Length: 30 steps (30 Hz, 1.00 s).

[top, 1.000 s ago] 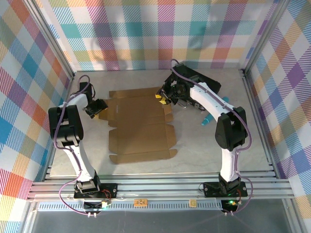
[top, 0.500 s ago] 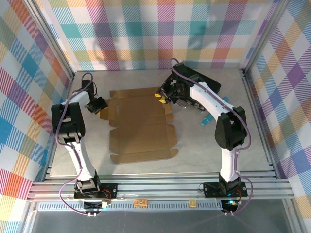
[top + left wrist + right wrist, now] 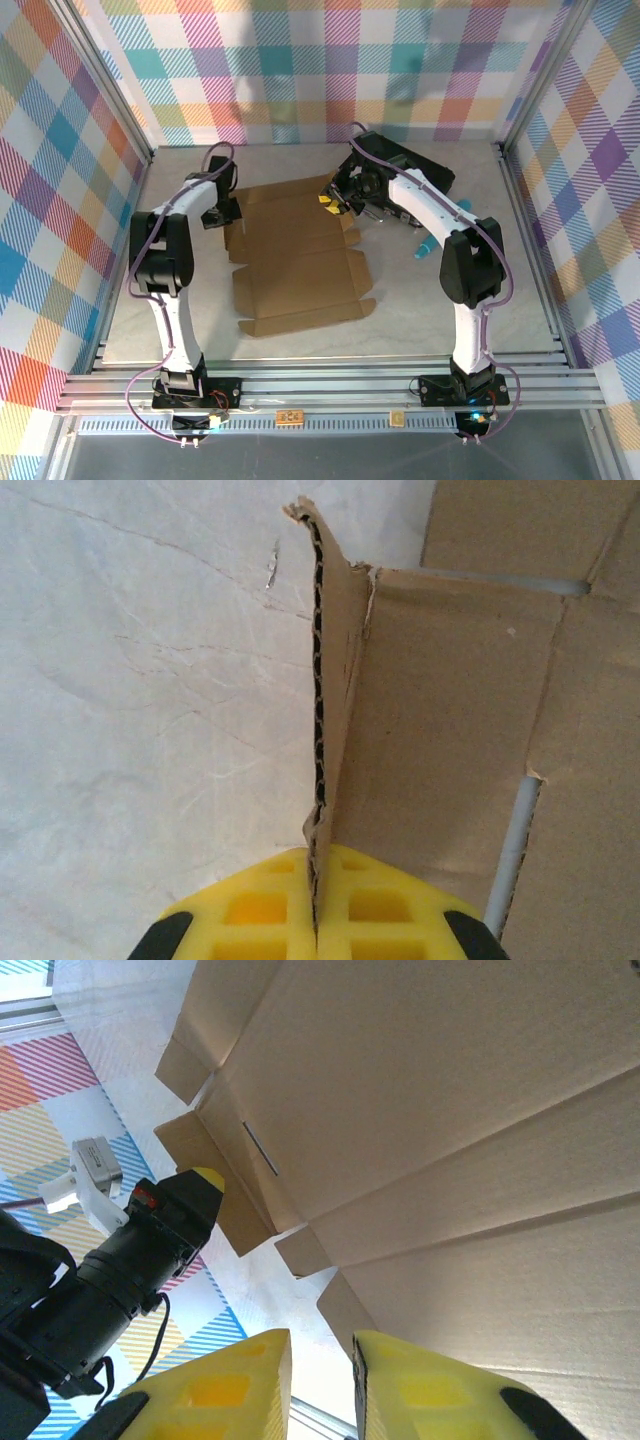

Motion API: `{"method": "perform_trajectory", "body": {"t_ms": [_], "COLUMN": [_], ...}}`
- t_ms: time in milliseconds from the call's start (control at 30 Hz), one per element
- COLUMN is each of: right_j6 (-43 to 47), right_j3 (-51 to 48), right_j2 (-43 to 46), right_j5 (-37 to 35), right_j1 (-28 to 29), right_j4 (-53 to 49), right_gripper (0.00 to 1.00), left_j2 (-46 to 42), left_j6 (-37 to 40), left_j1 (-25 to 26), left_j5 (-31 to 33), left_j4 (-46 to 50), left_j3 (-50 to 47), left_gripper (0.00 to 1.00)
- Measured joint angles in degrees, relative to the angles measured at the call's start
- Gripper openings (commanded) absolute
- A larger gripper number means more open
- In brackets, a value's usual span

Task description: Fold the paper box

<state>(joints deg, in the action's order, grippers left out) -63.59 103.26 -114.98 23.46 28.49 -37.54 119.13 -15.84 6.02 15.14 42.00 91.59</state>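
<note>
The paper box [image 3: 295, 250] is a brown cardboard sheet lying mostly flat in the middle of the table. My left gripper [image 3: 222, 212] is at its far left corner. In the left wrist view the yellow fingers [image 3: 250, 910] are shut on a flap [image 3: 335, 680] that stands on edge beside the flat sheet [image 3: 450, 700]. My right gripper [image 3: 330, 201] hovers at the sheet's far right corner. In the right wrist view its fingers [image 3: 230, 1385] stand a little apart, with the sheet [image 3: 430, 1090] beyond.
A black case [image 3: 425, 168] lies at the back right behind the right arm. One teal pen lies right of the sheet. Plaid walls and an aluminium frame [image 3: 300, 385] bound the table.
My left gripper has moved right and toward the back, lifting the left flap upright. The whole sheet has slid a little to the right. The right gripper has stayed in place.
</note>
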Motion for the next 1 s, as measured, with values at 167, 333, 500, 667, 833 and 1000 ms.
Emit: {"method": "perform_trajectory", "body": {"t_ms": [167, 333, 500, 667, 833, 1000], "right_j6": [-0.20, -0.31, -2.01, -6.71, -15.61, -25.83], "right_j3": [-0.52, -0.52, -0.50, 2.91, 7.67, 11.61], "right_j2": [0.00, 0.00, 0.00, -0.07, -0.07, -1.64], "right_j5": [0.00, 0.00, -0.04, -1.03, -3.50, -6.56], "right_j1": [0.00, 0.00, 0.00, 0.00, 0.02, 0.85], "right_j4": [0.52, 0.55, 0.39, -0.81, -0.72, 2.16], "right_gripper": [0.24, 0.24, 0.29, 0.42, 0.58, 0.64], "left_j2": [3.39, 4.15, 2.64, -14.53, -38.10, -46.05], "left_j6": [-0.83, -1.22, -0.72, 3.82, 10.10, 11.61], "left_j1": [2.54, 2.47, 2.47, 3.67, 6.23, 6.56], "left_j5": [6.03, 7.54, 9.57, 9.81, 6.60, 3.32], "left_j4": [3.61, 5.01, 3.56, -10.25, -33.81, -49.83], "left_j3": [3.08, 3.13, 1.49, -14.34, -30.49, -41.09], "left_gripper": [0.10, 0.01, 0.00, 0.00, 0.00, 0.00]}}
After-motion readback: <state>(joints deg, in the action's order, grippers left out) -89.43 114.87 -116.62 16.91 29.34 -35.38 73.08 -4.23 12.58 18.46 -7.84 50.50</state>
